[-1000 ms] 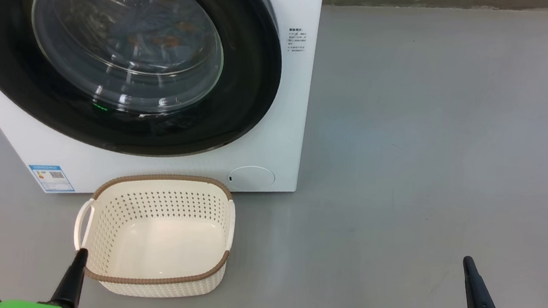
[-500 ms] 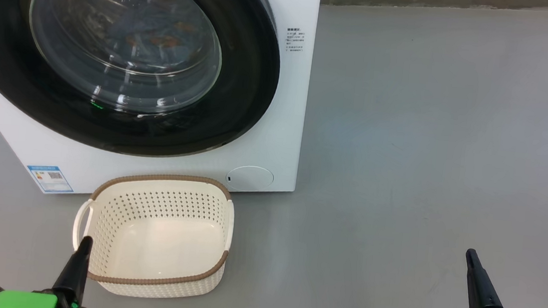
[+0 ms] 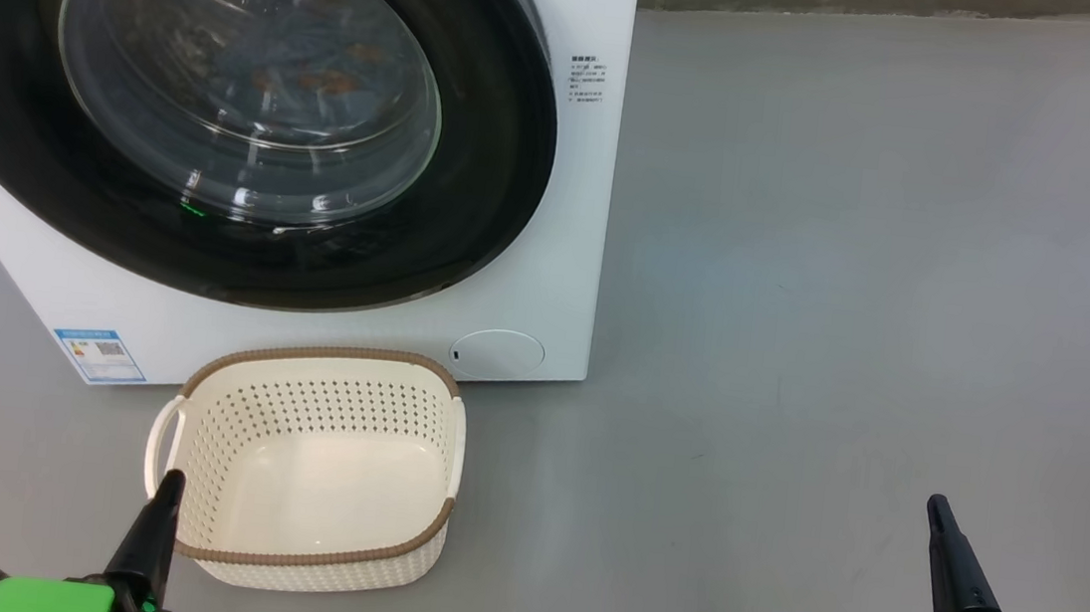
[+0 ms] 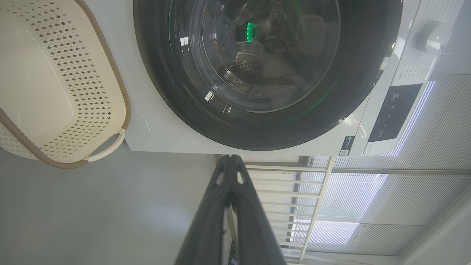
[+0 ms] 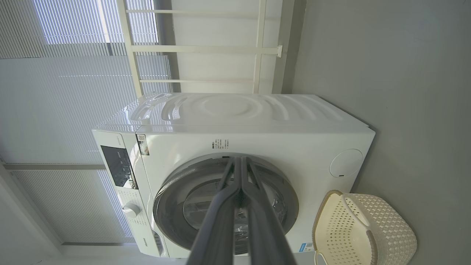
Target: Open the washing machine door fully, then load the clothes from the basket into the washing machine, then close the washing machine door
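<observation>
- The left gripper point(image 3: 170, 482), two long dark fingers on a green wrist, has its fingers pressed together with nothing between them. Its tip is just beside the near left corner of the small cream perforated plastic basket with a brown woven-look rim point(image 3: 330, 357).
- The right gripper point(image 3: 935, 509) is likewise closed and holds nothing, over the grey floor point(image 3: 858, 276), well apart from the basket.
- The basket stands just before the big white boxy washing machine point(image 3: 566, 248).
- The large round black-rimmed glass door point(image 3: 475, 199) sits flush (closed).
- Light blue clothes with orange-brown print point(image 3: 312, 82) lie behind the glass.
</observation>
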